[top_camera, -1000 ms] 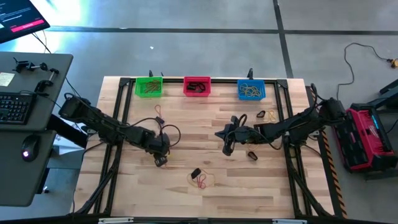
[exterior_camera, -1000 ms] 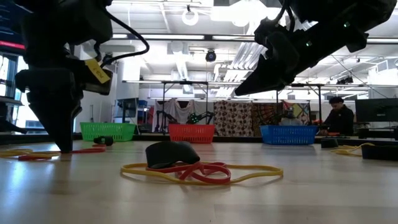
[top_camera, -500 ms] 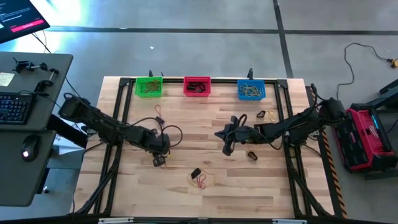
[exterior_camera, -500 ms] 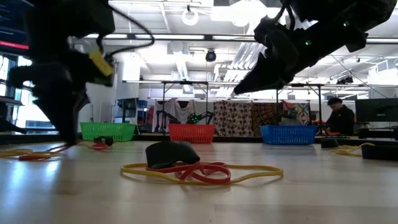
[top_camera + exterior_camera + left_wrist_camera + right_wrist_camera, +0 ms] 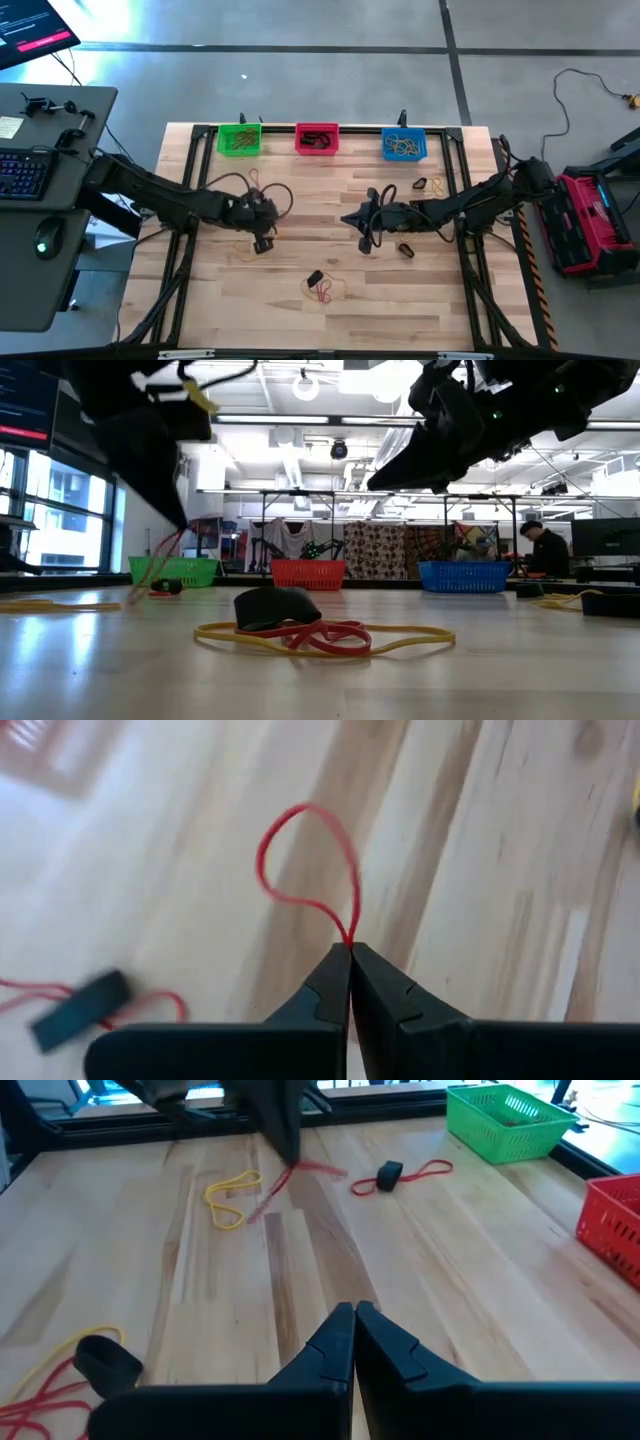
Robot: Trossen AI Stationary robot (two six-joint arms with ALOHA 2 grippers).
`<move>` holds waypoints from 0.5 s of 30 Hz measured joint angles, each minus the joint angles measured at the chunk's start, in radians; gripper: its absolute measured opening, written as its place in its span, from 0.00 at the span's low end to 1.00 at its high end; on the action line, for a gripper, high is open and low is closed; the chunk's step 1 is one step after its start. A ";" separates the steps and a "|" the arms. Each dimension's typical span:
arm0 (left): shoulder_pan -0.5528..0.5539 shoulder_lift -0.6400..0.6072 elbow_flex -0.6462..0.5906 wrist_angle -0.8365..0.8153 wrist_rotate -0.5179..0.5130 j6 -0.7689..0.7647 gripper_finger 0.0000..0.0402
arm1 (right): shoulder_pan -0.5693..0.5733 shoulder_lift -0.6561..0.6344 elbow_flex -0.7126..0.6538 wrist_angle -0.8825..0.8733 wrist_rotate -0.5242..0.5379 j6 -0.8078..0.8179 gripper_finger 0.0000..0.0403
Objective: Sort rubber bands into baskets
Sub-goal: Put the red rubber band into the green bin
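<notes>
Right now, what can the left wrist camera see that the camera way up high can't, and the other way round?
Only the left wrist view shows the left gripper pinched shut on a thin red rubber band, its loop sticking out past the fingertips.

Only the high view shows the whole table: the green basket, red basket, blue basket, and the right gripper waiting mid-table.

Both show the wooden tabletop and the left gripper above it.

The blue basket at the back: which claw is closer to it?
The right. The right claw hangs shut over the table's middle, in front of the blue basket. The left claw, pinching a red rubber band, is farther off to the left.
</notes>
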 joint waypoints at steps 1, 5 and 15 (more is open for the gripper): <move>0.006 -0.019 0.003 -0.002 -0.009 0.011 0.00 | 0.002 0.000 0.000 0.000 0.000 0.000 0.00; 0.042 -0.098 0.004 -0.019 -0.058 0.044 0.00 | 0.006 0.000 0.000 0.001 0.000 0.000 0.00; 0.206 -0.190 0.004 -0.025 -0.151 0.136 0.00 | 0.006 0.000 0.000 0.001 0.000 0.001 0.00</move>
